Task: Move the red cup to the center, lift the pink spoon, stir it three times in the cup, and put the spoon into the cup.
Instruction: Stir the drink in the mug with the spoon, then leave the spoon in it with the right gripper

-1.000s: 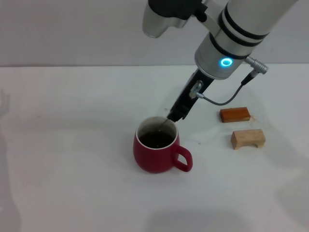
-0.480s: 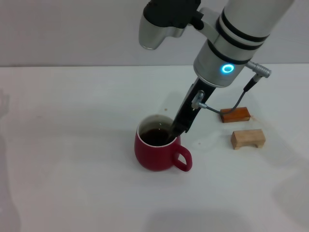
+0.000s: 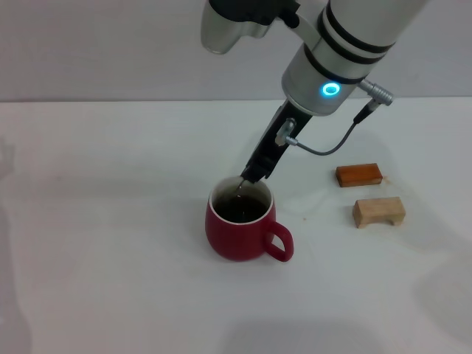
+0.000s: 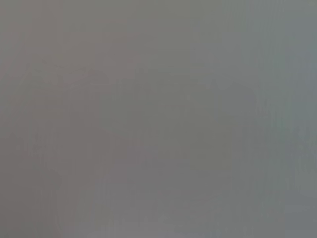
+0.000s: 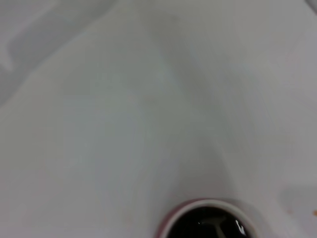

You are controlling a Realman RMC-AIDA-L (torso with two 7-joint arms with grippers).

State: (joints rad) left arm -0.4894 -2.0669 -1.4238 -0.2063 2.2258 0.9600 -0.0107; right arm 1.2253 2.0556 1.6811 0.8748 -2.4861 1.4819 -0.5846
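The red cup (image 3: 237, 234) stands mid-table in the head view, handle toward the front right, with dark liquid inside. My right gripper (image 3: 251, 174) hangs just above the cup's far rim, shut on the pink spoon (image 3: 240, 185). Only the spoon's grey metal neck shows below the fingertips, reaching down into the liquid; its pink handle is hidden in the fingers. In the right wrist view the cup (image 5: 173, 218) sits at the picture's lower edge with the spoon bowl (image 5: 216, 229) in the dark liquid. The left gripper is out of view.
A reddish-brown wooden block (image 3: 359, 175) and a pale wooden block (image 3: 379, 212) lie to the right of the cup. The white table (image 3: 110, 221) stretches left and front. The left wrist view is plain grey.
My right gripper has swung the spoon from the cup's right rim toward its far-left rim. The cup has stayed put.
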